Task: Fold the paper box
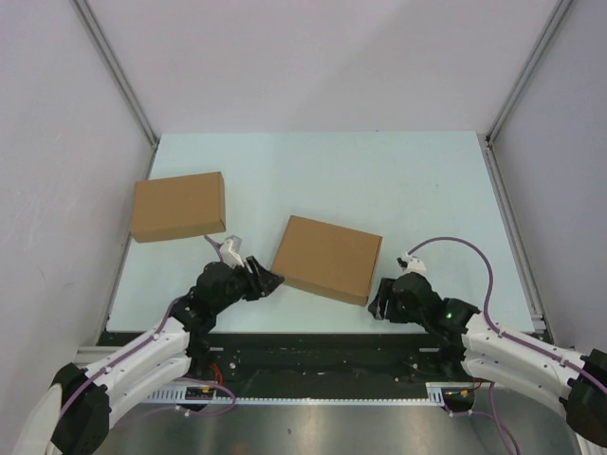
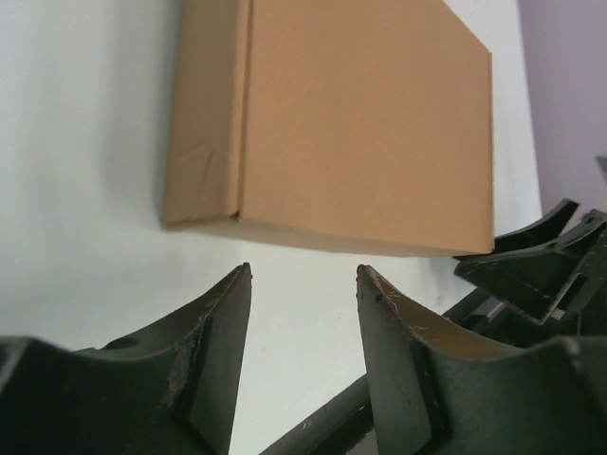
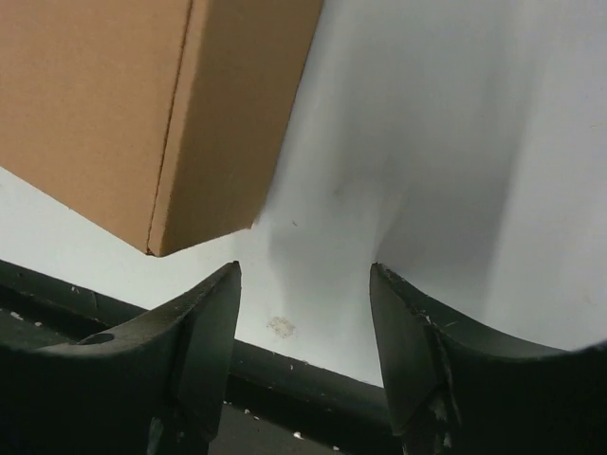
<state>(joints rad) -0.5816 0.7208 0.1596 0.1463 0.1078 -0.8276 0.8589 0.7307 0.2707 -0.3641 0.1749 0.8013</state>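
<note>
From above, the paper box (image 1: 327, 258) lay closed and shallow on the counter (image 1: 379, 171), near its front edge, between the 2 arms. A second brown box (image 1: 177, 206) sat well apart at the far left. The left pincer (image 1: 273, 281) was just beside the paper box's left corner, the right pincer (image 1: 377, 301) by its right one.

At the left wrist, the jaws stood spread and empty, with the box's near edge just ahead.

At the right wrist they were likewise spread, gripping nothing.

The folding looked finished to me. Next, I'd judge, both arms needed only to back away without nudging it.
</note>
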